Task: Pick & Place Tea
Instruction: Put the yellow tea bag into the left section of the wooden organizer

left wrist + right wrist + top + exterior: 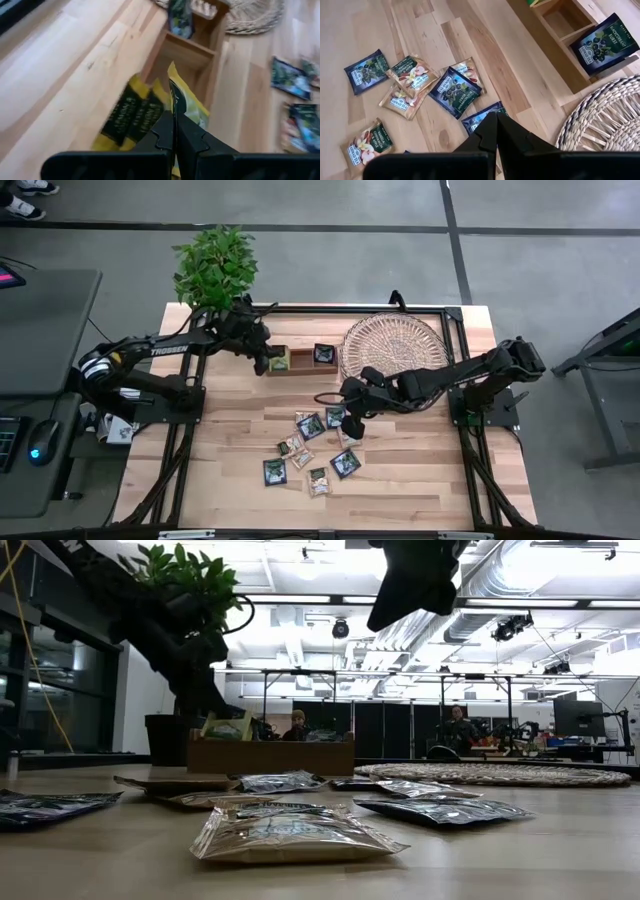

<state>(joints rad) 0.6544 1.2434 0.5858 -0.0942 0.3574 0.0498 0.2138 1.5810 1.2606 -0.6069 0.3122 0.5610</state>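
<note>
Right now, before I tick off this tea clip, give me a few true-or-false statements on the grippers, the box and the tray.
1. The left gripper pinches a yellow sachet over the wooden box. True.
2. The wicker tray holds several sachets. False: none show on it.
3. A navy sachet stands in the box's end compartment nearest the tray. True.
4. The right gripper is over the plant. False: it is above the loose sachets on the table.

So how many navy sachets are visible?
5 navy sachets: one in the wooden box's end nearest the wicker tray; four loose on the table. The right gripper may hide others.
</note>
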